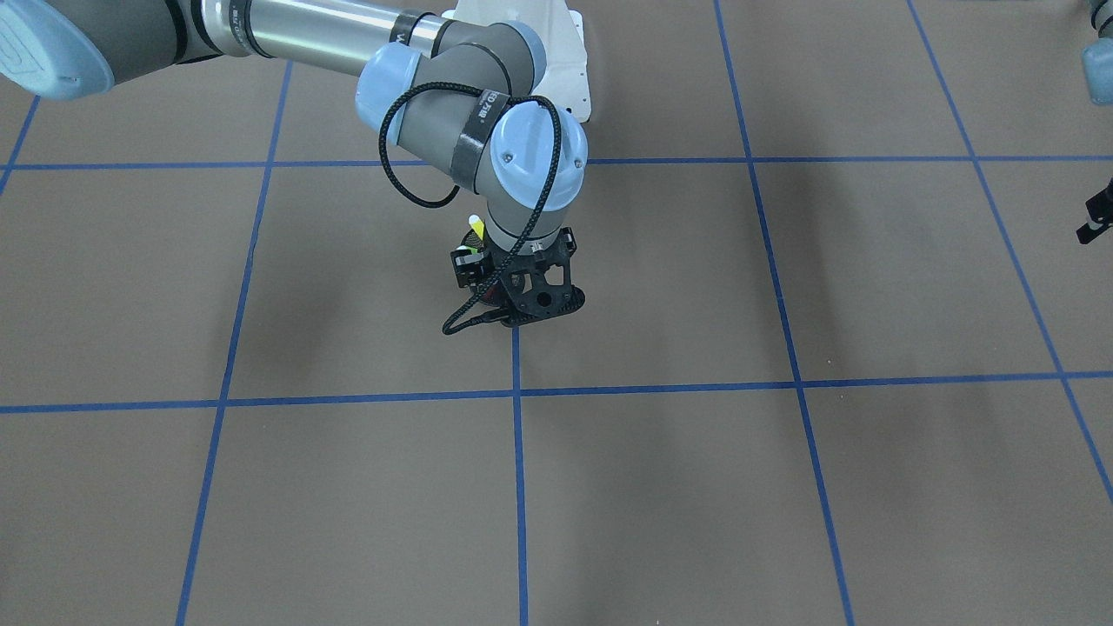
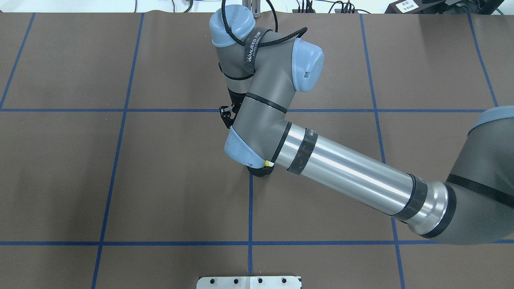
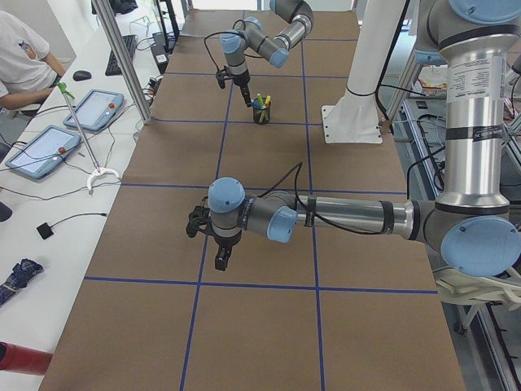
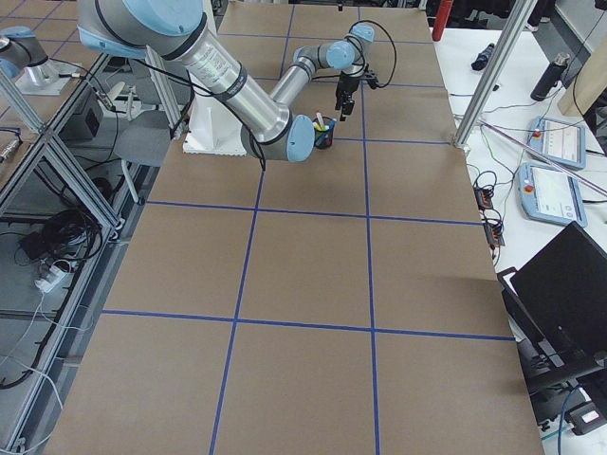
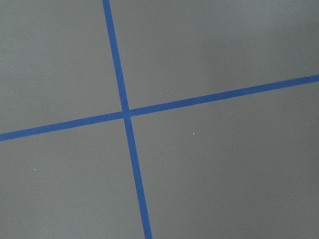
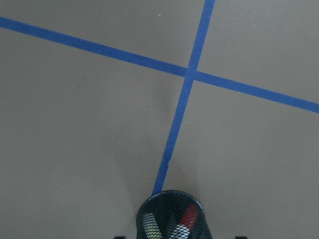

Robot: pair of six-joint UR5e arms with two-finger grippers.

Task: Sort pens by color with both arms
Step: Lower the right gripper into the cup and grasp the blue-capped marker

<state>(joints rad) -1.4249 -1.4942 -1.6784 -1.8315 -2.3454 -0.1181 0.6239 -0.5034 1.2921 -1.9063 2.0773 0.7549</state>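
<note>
Overhead exterior shows the brown, blue-taped table (image 2: 160, 180) under the silver-grey jointed right arm (image 2: 345, 168). Its black two-finger right gripper (image 4: 341, 106) hangs just beside the black mesh cup (image 6: 149, 201); the left gripper (image 3: 221, 261) hovers well apart. The right is at least partly open; whether the left is open, I cannot tell. Slim coloured pens (image 3: 260, 101) stand in the cup.

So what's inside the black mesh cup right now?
The cup holds a red-capped pen, a yellow pen and a green pen. From overhead the right arm covers it; whether more pens are inside cannot be told.
</note>
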